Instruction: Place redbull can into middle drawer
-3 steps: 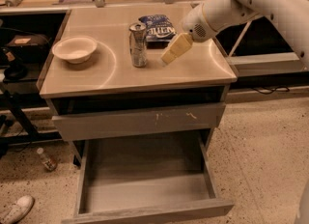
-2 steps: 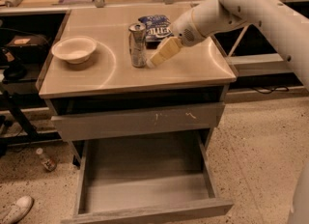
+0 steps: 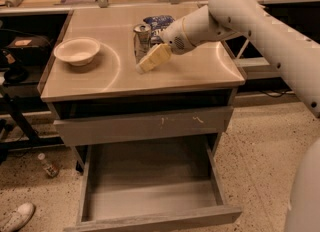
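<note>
Moved: we watch the gripper (image 3: 152,59) slide toward 9 o'clock across the tabletop (image 3: 200,73), from clear of the redbull can (image 3: 142,38) to right up against its lower side; the can itself has not budged.
Redbull can: upright on the tabletop, with the blue chip bag (image 3: 160,22) just behind it at 1 o'clock and the white bowl (image 3: 76,51) well apart at 9 o'clock.
Jaws: we cannot tell whether they stand spread around the can or are pressed together; the gripper overlaps the can's lower part from 4 o'clock.
Middle drawer (image 3: 150,196): pulled out at 6 o'clock below the table, its grey floor showing, under the shut scratched drawer front (image 3: 140,126).
Tip risk: we reckon a tall slim can topples easily; any further push toward 9 o'clock before a firm grip sends it over and rolling at the bowl.
Slip risk: a low, off-centre hold may let the smooth metal twist loose on the lift.
Snag risk: the chip bag sits close enough to be dragged along.
Clip risk: the way down passes the table's front edge and the scratched front; too tight a path knocks the can free.
Drop risk: released too high, the can falls flat in the drawer.
</note>
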You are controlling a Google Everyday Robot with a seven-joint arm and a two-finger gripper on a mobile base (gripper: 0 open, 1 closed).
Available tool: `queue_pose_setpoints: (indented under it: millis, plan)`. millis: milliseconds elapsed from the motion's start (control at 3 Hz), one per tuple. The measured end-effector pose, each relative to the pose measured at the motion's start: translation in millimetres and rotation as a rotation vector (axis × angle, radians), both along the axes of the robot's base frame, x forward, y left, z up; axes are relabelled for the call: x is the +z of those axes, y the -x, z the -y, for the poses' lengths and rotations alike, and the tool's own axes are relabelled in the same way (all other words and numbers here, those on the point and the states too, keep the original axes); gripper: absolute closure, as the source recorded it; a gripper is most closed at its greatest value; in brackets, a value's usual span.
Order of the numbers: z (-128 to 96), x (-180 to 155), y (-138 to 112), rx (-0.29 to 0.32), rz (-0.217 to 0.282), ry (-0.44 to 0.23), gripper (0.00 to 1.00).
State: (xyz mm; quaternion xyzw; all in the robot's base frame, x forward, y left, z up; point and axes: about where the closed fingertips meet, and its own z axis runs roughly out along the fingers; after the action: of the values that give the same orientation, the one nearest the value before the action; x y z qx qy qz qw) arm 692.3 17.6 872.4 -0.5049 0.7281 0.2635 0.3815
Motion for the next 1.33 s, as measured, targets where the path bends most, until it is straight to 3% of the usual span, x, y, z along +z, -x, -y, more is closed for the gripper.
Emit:
queue_pose_setpoints:
  millis: [667,1000,1333]
  plan:
    - [-48,3,-14,0.083,0.012,-0.03,0.0]
    - [-55,5,-19,0.081,0.011,-0.031,0.0]
    - [-55,5,-19,0.081,0.011,-0.031,0.19]
